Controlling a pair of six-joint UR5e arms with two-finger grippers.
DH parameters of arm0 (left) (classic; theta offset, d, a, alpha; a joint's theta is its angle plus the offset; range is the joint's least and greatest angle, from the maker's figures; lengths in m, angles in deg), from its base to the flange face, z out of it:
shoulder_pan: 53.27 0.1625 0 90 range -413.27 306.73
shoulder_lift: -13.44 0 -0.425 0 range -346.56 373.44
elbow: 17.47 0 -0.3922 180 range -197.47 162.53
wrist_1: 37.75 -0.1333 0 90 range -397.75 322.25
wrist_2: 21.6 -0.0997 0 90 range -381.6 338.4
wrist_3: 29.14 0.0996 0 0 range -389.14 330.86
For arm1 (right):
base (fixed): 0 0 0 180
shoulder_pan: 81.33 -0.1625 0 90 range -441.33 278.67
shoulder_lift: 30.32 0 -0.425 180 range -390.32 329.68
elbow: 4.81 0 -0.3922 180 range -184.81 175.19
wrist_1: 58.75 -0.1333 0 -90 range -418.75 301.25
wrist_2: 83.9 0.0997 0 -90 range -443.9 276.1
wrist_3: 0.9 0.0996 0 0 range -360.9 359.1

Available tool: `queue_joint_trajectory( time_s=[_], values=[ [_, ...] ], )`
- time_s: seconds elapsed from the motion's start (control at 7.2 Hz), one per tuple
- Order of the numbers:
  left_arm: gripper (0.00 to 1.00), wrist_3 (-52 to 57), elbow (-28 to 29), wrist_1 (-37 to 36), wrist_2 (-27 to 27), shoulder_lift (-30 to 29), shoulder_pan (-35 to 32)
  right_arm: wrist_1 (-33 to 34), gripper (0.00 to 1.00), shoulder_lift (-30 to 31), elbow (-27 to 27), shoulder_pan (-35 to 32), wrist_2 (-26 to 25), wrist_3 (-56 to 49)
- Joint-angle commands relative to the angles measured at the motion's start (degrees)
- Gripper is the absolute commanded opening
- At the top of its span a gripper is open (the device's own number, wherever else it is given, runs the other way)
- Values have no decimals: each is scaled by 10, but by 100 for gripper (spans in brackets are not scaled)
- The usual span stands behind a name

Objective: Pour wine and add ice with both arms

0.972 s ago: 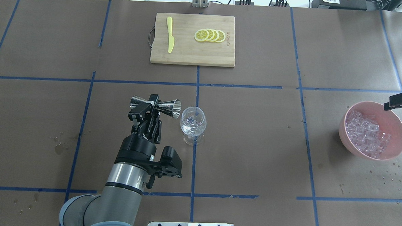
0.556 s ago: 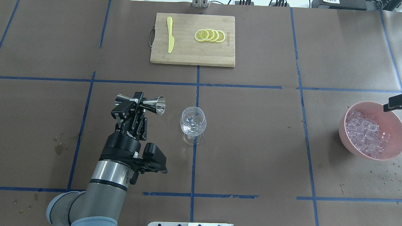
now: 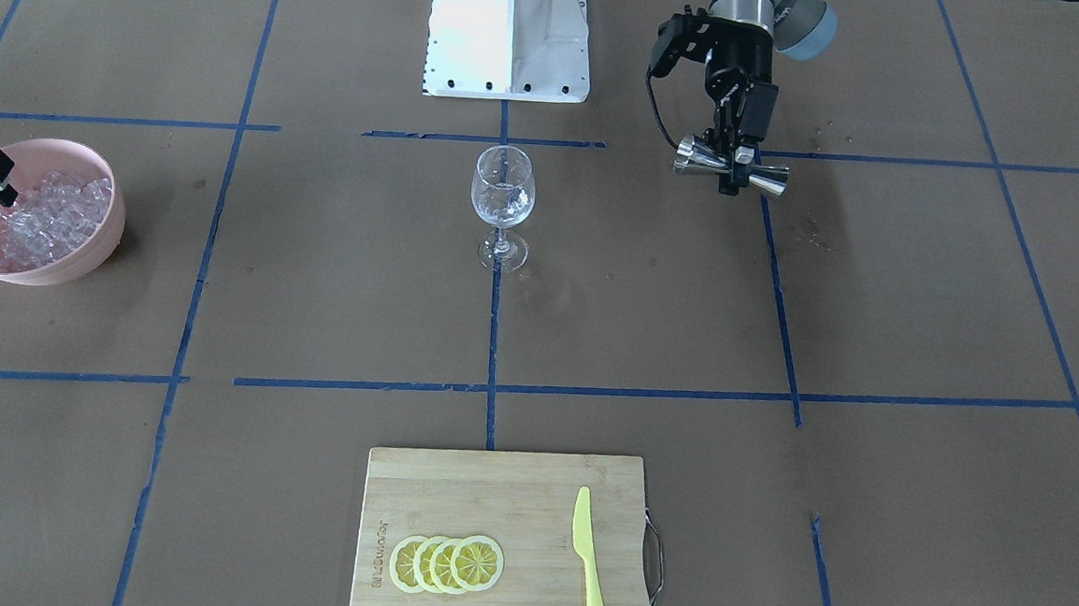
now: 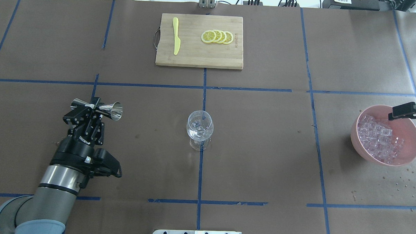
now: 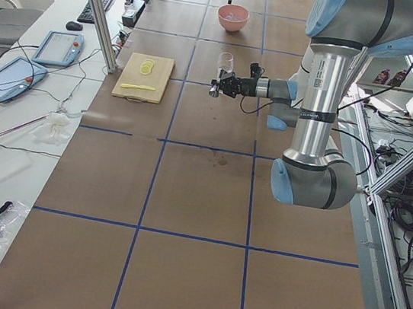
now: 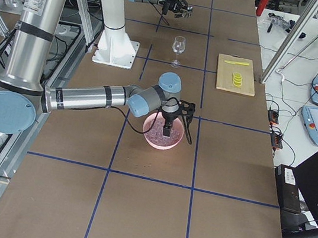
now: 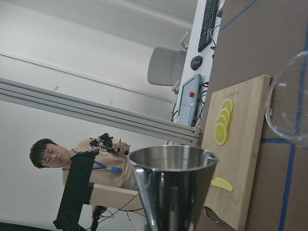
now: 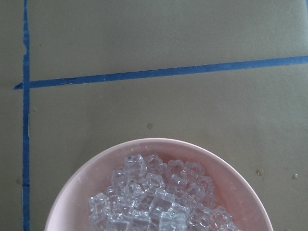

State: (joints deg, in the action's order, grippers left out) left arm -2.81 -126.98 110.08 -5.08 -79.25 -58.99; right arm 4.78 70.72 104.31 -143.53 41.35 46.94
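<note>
A clear wine glass (image 4: pixel 200 129) stands upright at the table's middle, with clear, glassy contents low in its bowl; it also shows in the front view (image 3: pixel 503 202). My left gripper (image 4: pixel 93 109) is shut on a steel jigger (image 4: pixel 108 110), held on its side well to the left of the glass. The jigger shows at the lower middle of the left wrist view (image 7: pixel 172 187). A pink bowl (image 4: pixel 411 151) holds the ice (image 4: pixel 378 138) at the right. My right gripper (image 4: pixel 407 112) hangs over the bowl's far rim, fingers apart and empty. The right wrist view looks down on the ice (image 8: pixel 159 202).
A bamboo cutting board (image 4: pixel 199 54) lies at the far middle with a yellow knife (image 4: pixel 176 36) and several lemon slices (image 4: pixel 217 37). Water drops (image 4: pixel 399 179) dot the paper near the bowl. The robot's white base (image 3: pixel 509 29) sits on the near side of the glass.
My left arm has swung left, away from the glass, with the jigger still held on its side. My right gripper has moved a little down over the bowl.
</note>
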Motion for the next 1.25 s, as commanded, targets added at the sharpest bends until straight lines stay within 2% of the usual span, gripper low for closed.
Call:
queue_joint_trajectory(
  time_s=[0.0, 0.14, 0.42, 0.69, 0.83, 0.97, 1.11],
  values=[
    [0, 21, 0, 77, 1, 62, -5, -71, 100, 0, -41, 27, -13, 42],
    [0, 47, 0, 110, 1, 75, -11, -70, 99, 0, -44, 32, -13, 49],
    [0, 79, 2, 167, 1, 101, -14, -68, 89, 0, -50, 47, -21, 51],
    [0, 81, 2, 174, 1, 107, -15, -67, 83, -1, -55, 63, -36, 51],
    [0, 81, 2, 174, 1, 107, -17, -67, 77, -1, -55, 64, -36, 51],
    [0, 80, 2, 174, 1, 107, -17, -66, 58, -1, -55, 64, -36, 50],
    [0, 80, 4, 177, 1, 107, -17, -65, 35, 0, -58, 66, -36, 48]
  ],
)
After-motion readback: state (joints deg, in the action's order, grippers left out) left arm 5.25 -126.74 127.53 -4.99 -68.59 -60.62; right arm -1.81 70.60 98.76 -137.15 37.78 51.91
